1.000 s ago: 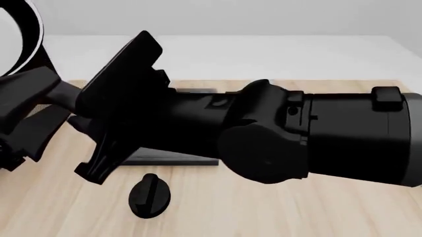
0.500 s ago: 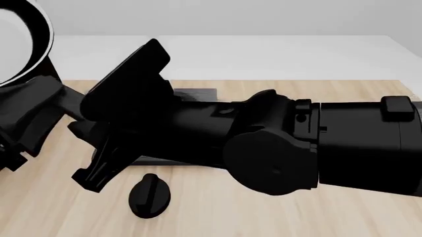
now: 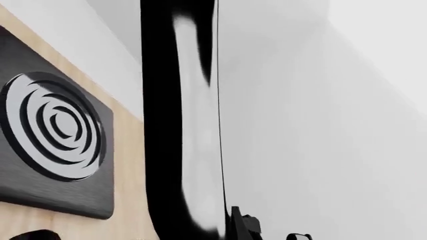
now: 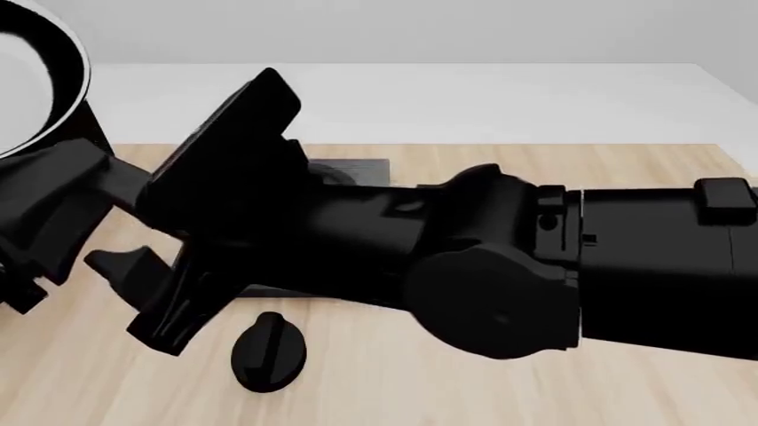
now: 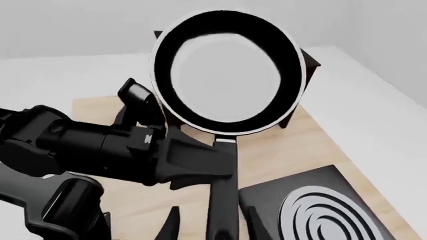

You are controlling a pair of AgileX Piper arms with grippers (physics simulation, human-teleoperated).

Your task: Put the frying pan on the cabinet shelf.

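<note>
The frying pan (image 5: 227, 80), round with a glossy black rim and a pale inside, is held up in the air. It also shows at the front view's top left (image 4: 35, 80) and edge-on in the left wrist view (image 3: 180, 125). My left gripper (image 5: 207, 160) is shut on its long black handle (image 5: 223, 200) close to the bowl. My right gripper (image 5: 213, 227) is open, with a finger on each side of the handle further down; in the front view it (image 4: 124, 297) is beside the left arm. The dark cabinet (image 5: 311, 65) shows just behind the pan.
A flat black stove plate (image 5: 320, 210) with concentric rings lies on the light wooden tabletop (image 4: 498, 390); it also shows in the left wrist view (image 3: 53, 130). A black oval knob (image 4: 268, 351) lies near the front. My right arm (image 4: 533, 266) fills the middle of the front view.
The pan sank a little and shifted right, then settled. My right gripper's fingers have spread apart and its arm has sunk slightly. The left gripper keeps hold of the handle.
</note>
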